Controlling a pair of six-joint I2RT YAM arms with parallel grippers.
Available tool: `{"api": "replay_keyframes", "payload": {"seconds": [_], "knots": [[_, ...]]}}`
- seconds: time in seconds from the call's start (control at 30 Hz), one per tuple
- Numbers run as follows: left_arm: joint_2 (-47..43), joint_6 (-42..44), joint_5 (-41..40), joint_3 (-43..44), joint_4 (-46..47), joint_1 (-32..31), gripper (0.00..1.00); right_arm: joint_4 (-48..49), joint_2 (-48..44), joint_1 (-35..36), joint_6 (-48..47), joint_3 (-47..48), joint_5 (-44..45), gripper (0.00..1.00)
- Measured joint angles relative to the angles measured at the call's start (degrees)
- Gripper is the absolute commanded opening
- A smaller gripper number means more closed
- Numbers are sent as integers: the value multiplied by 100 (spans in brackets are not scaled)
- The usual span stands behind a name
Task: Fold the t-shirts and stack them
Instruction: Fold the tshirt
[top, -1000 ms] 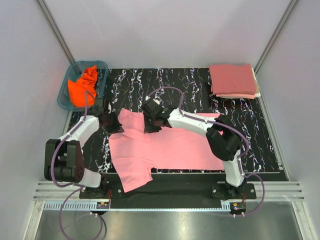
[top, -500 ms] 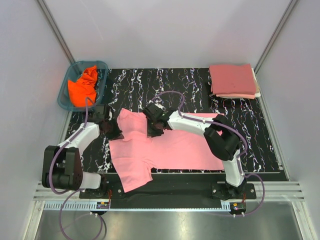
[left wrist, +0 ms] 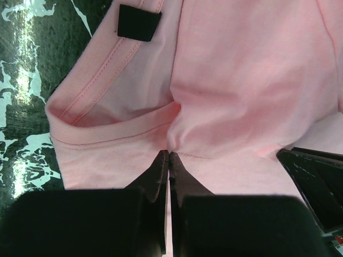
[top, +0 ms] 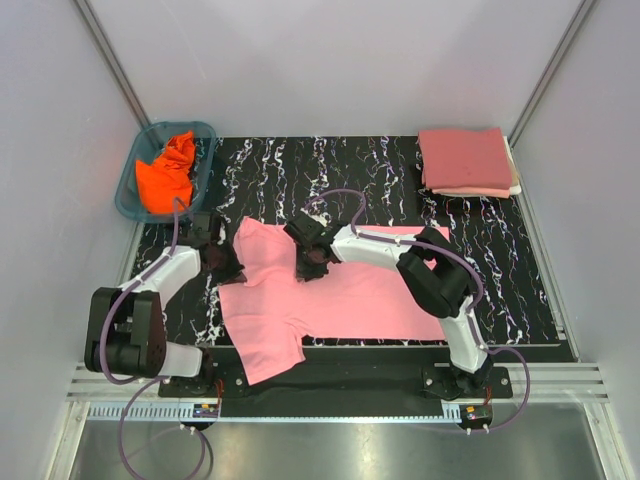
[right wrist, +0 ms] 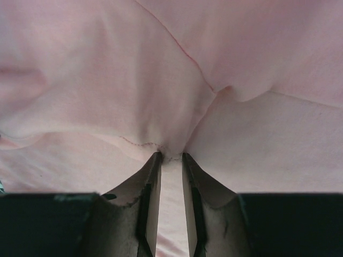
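Two grippers pinch the light pink t-shirt (top: 345, 295), spread on the black marbled table (top: 350, 165); the left gripper (left wrist: 169, 155) is pressed together on fabric below the collar (left wrist: 110, 134); the right gripper (right wrist: 170, 156) nips a seam pucker. Step in hand: likely the first fold; next, release both pinches in place. Since a second ago, both grippers have drawn the far edge nearward.

Pink shirt (top: 350, 295) edge hidden beneath left gripper (top: 228, 262) and right gripper (top: 312, 268), cream shirt (top: 516, 183) beyond the pink shirt's right end mostly buried under red shirt (top: 466, 157)
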Motion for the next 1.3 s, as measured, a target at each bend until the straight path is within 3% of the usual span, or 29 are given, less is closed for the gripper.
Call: {"api": "replay_keyframes", "payload": {"seconds": [0.13,0.23,0.77,1.3], "knots": [[28,0,-7,0,0,0,0,31,44,0,87,0,-2,18],[31,0,-15,7,2,0,0,33,55,0,105,0,0,0],[31,24,-275,435,-291,-24,0,35,-365,-28,13,-234,44,0],[-59,-131,-435,-138,-385,-369,2,66,-452,-28,-203,-568,-22,0]]}}
